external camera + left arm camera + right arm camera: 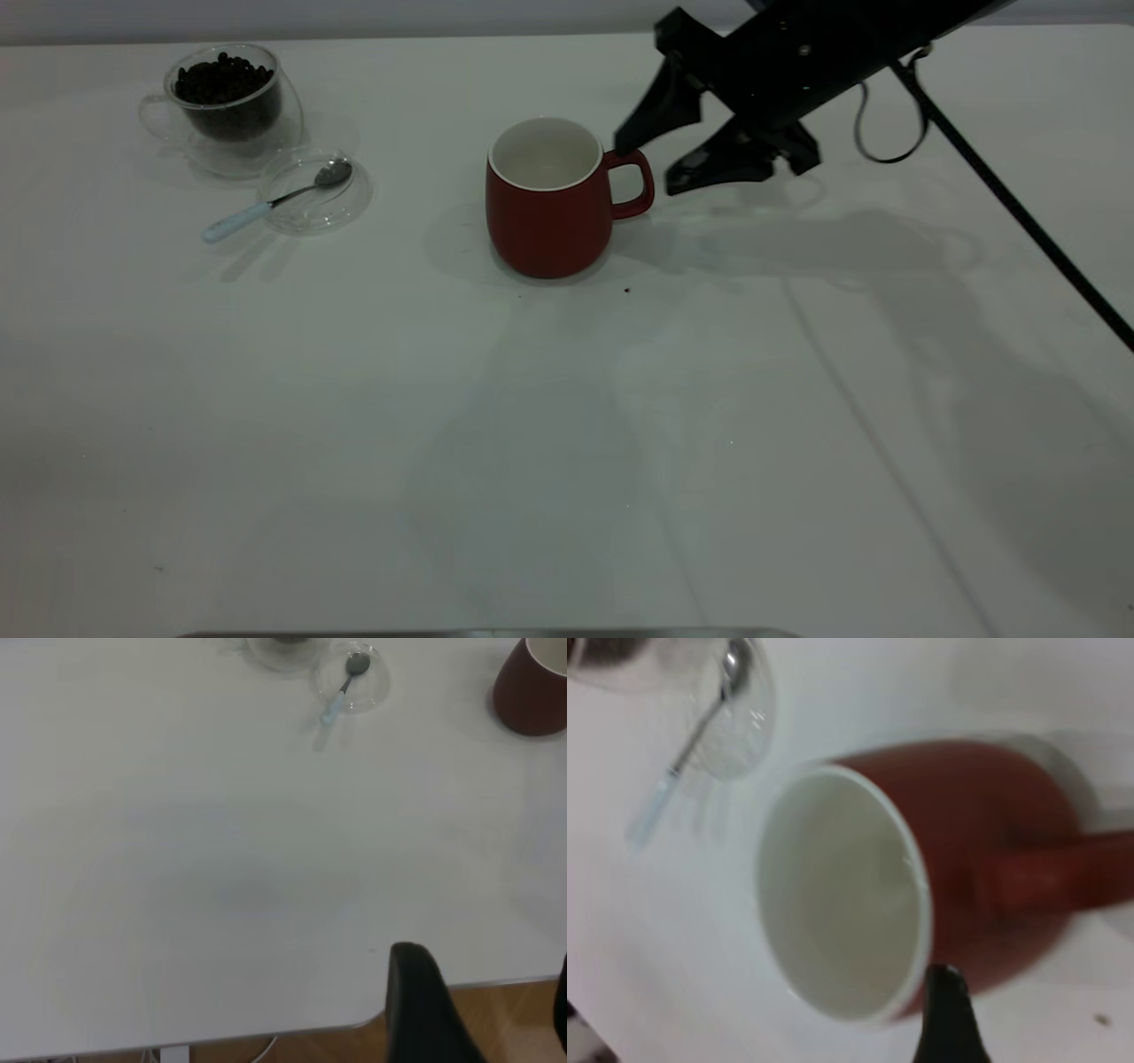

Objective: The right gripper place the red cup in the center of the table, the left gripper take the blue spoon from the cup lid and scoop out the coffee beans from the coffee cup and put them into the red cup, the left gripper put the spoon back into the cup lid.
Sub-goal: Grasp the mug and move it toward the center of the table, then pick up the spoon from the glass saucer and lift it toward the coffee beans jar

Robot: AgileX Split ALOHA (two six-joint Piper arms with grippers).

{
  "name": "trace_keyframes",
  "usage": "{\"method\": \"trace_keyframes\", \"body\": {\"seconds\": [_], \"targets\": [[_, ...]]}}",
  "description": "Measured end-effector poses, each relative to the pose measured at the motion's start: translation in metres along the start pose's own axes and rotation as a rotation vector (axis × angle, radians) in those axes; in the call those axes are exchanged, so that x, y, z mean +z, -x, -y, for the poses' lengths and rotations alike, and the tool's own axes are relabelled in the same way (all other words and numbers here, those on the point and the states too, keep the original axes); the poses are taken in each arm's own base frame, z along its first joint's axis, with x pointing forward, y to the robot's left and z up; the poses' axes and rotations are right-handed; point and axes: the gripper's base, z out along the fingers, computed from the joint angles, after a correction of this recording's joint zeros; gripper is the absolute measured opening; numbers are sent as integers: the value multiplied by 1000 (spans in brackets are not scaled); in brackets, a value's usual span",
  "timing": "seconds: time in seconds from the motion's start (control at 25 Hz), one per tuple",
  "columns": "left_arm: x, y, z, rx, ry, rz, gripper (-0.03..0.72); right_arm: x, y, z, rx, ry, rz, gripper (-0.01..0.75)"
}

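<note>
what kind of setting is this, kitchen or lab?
Probably a lab test bench, not a kitchen: a bare white table, a black robot arm's right gripper beside the red cup, and staged coffee props only.

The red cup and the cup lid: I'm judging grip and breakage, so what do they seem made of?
The red cup looks like ceramic: opaque matte red outside, smooth white inside, thick rim. The cup lid looks like clear glass, since the table shows through it and its rim glints; clear plastic cannot be ruled out.
</note>
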Motion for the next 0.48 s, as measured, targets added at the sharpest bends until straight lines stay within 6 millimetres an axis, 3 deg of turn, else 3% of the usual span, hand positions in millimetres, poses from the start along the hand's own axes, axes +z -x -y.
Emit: {"method": "trace_keyframes", "body": {"seconds": [0.12,0.24,0.36,0.48], "targets": [[0,0,0,0,0,0,422,-24,6,-5,-89,-50,-23,558],[0,0,0,0,0,0,422,-76,15,-34,-246,-118,-47,558],[0,0,0,0,0,0,422,-159,12,-89,-434,-220,-49,558],[0,0,0,0,0,0,422,-248,-13,-143,-545,-344,16,558]]}}
